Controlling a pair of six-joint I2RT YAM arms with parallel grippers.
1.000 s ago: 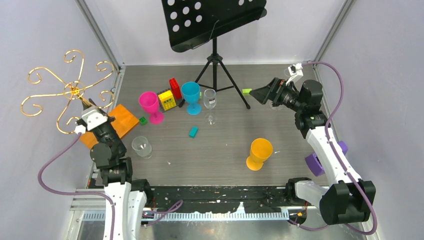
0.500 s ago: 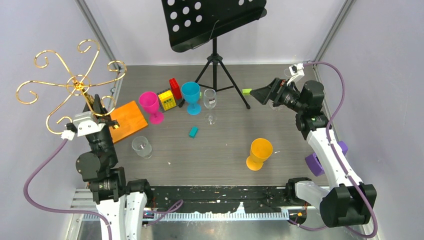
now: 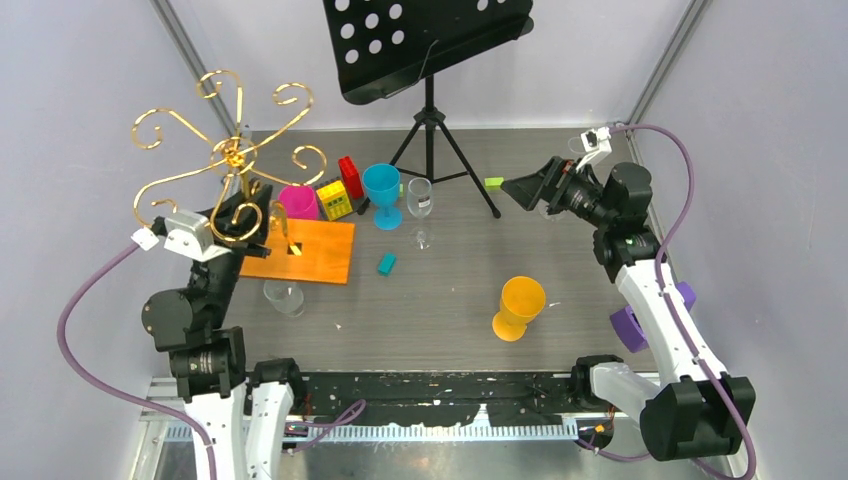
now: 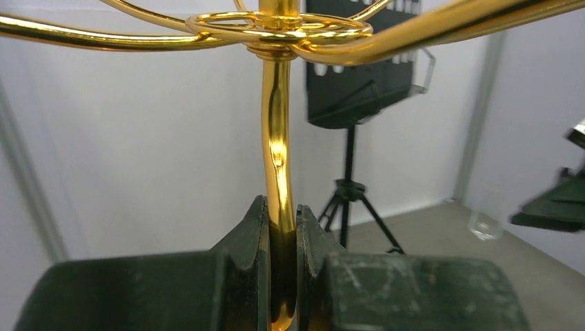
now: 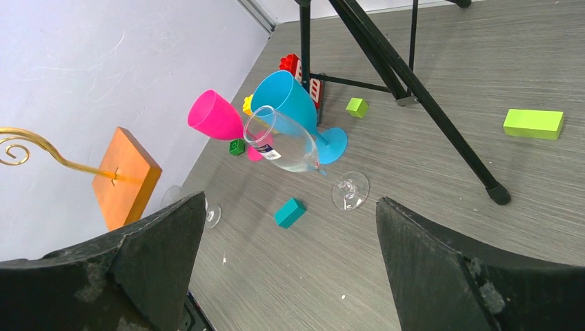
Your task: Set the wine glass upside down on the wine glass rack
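The wine glass rack [image 3: 232, 152] is gold wire with curled loops on a stem and a flat orange base [image 3: 315, 255]. My left gripper [image 3: 252, 218] is shut on its stem [image 4: 281, 227] and holds it off the table, over the left side. The right wrist view shows the base [image 5: 127, 176] too. A clear wine glass [image 3: 420, 198] stands upright mid-table, beside the blue goblet [image 5: 283, 141]. A second clear glass [image 3: 283, 295] stands just in front of the orange base. My right gripper [image 3: 520, 187] hangs open and empty at the right back, in its own view [image 5: 290, 199].
A black music stand [image 3: 430, 40] on a tripod stands at the back. A pink goblet [image 3: 297, 200], a blue goblet [image 3: 382, 190], yellow and red bricks [image 3: 340, 190], a teal block [image 3: 386, 263], a green block [image 3: 493, 183] and an orange goblet [image 3: 520, 305] lie around. A purple object [image 3: 630, 325] sits by the right arm.
My left gripper has swung the rack up and to the right. Its orange base moved from the left table edge to over the table, near the pink goblet. The right arm barely moved.
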